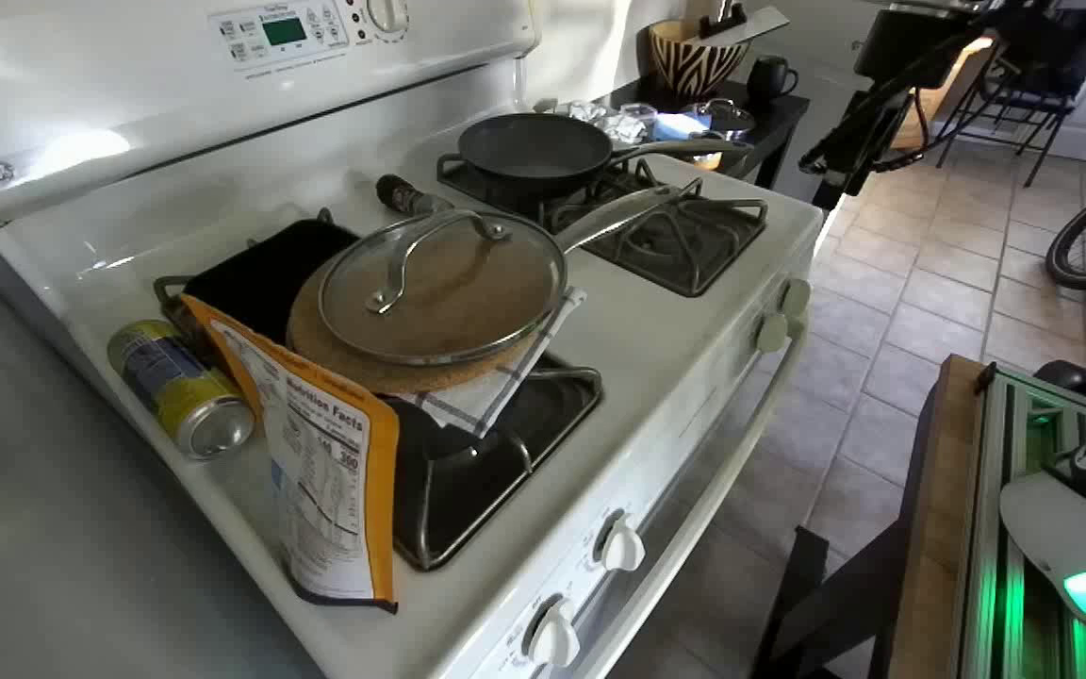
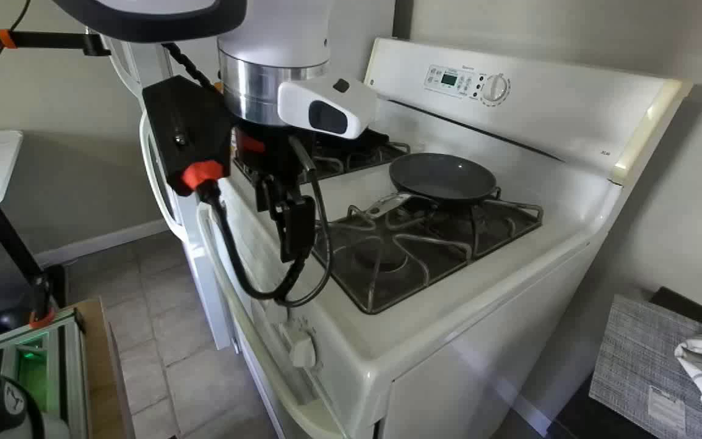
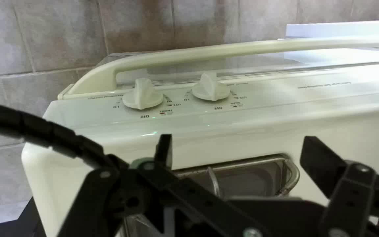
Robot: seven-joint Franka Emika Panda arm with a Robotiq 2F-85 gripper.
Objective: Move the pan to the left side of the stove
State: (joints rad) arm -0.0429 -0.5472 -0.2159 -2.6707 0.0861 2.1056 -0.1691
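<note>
On the stove (image 1: pixel 651 339), twelve o'clock in an exterior view — pan (image 1: pixel 534 151), unheld. Our gripper (image 3: pixel 239 154): jaws apart. Carried too low toward seven, we judge, the pan could clip the lid (image 1: pixel 449 288).

pan (image 1: pixel 534 151) on stove (image 1: pixel 661 321), rear | glass lid (image 1: pixel 453 302) over cork disc (image 1: pixel 397 375) | can (image 1: pixel 172 385) lying flat | 4 front knobs (image 1: pixel 554 638)

Exterior views, opposite stove (image 1: pixel 642 344) ends; wrist view close
</note>
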